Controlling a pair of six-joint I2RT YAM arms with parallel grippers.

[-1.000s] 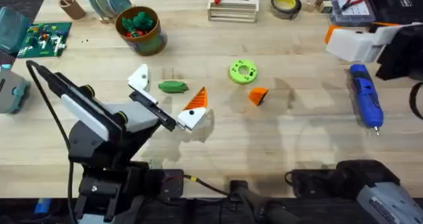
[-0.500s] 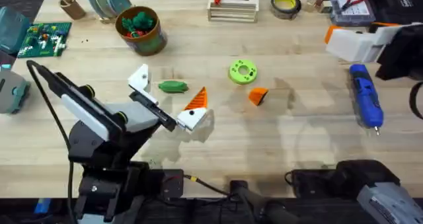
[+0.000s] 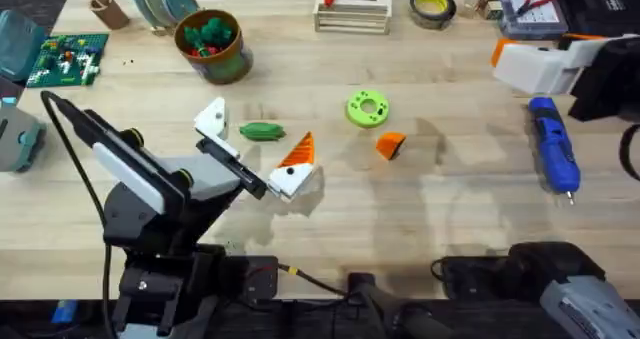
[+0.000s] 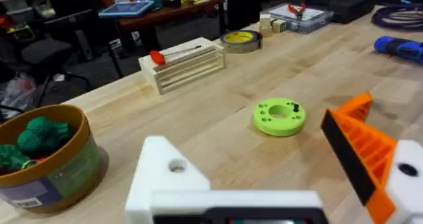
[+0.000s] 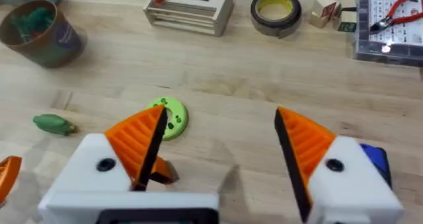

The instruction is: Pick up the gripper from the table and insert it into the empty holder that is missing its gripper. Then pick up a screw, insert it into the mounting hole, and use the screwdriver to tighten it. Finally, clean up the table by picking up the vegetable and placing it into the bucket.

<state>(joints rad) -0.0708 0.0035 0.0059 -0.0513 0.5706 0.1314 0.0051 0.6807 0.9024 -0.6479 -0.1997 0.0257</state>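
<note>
Across the pale wooden table (image 3: 420, 219), your left hand (image 3: 250, 144) lies low with its fingers spread: one white angular plastic holder (image 3: 210, 116) is bare, the other carries an orange ribbed pad. Your right hand (image 5: 218, 145) hangs above the table, its two orange-padded fingers wide apart, pinching nothing. Far back on the left stands the round olive-brown bucket (image 3: 212, 47) with green and red toy pieces inside. At the right edge lies the stubby bright-blue screwdriver (image 3: 553, 157). Near the left fingers rests the flat dark-green pod-shaped vegetable (image 3: 262, 131). Near the lime-green holed disc (image 3: 367, 108) sits the loose small orange wedge-shaped gripper (image 3: 390, 145).
</note>
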